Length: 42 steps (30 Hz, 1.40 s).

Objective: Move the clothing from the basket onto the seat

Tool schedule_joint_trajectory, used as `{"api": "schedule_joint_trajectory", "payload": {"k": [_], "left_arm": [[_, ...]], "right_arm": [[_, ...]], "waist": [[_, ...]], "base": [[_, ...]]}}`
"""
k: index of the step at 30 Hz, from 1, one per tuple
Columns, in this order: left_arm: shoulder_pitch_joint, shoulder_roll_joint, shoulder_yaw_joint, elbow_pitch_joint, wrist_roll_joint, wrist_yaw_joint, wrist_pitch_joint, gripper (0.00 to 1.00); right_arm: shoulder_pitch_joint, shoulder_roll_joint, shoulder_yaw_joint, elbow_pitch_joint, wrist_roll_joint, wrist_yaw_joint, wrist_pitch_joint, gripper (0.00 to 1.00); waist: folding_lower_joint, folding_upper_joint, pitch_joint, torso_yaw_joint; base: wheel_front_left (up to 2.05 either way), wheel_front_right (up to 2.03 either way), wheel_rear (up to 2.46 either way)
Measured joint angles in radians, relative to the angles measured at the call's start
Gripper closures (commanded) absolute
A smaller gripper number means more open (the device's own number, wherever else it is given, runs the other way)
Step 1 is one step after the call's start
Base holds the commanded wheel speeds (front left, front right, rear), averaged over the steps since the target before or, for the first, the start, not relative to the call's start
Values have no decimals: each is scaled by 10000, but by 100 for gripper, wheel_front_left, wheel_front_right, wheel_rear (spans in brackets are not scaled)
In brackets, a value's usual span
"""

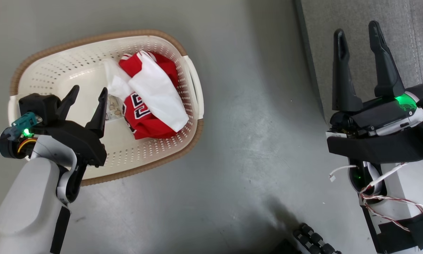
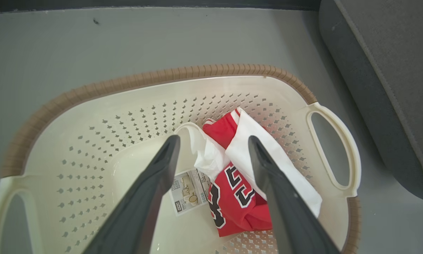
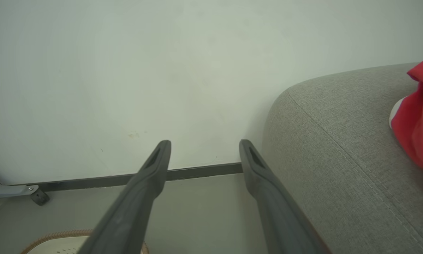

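A red and white garment (image 1: 149,97) with printed lettering lies crumpled in the right half of the cream basket (image 1: 56,74) on the floor. My left gripper (image 1: 88,92) hovers open over the basket's left part, just left of the garment (image 2: 232,197), nothing between its fingers. In the left wrist view the basket (image 2: 91,116) shows its label sticker (image 2: 190,190). My right gripper (image 1: 357,33) stands open and empty over the edge of the grey seat (image 1: 356,63). Another red garment (image 3: 418,120) lies on the seat (image 3: 338,141) at the right wrist view's right edge.
Grey floor (image 1: 254,141) separates the basket from the seat. A pale wall (image 3: 162,70) with a dark skirting strip stands beyond the right gripper (image 3: 204,144). A wheeled grey leg (image 3: 17,192) sits at the wall's foot. Loose wires (image 1: 381,190) hang by my right arm.
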Motion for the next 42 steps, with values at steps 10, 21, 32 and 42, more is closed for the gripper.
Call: {"api": "schedule_joint_trajectory", "payload": {"k": [10,21,32,42], "left_arm": [[-622,35,-86,1218,-345,-88,934,0],[-1290,77,40,2357,-642,-161,1893,0],[-1879,-36,-102,3181,-773,-165,2704,0],[-2452,-90,-88,3712,-876,-174,3187,0]], "right_arm": [[-207,173,236,-173,-4,84,0,0],[-291,261,382,-422,-4,86,0,0],[-418,311,497,-491,-4,86,0,0],[-418,320,589,-527,-2,86,0,0]], "waist": [[-1,-1,629,-665],[-1,-1,1225,-1303],[-1,-1,1581,-1744],[-2,-1,1707,-1901]], "base": [[0,0,0],[0,0,0],[0,0,0],[0,0,0]]}}
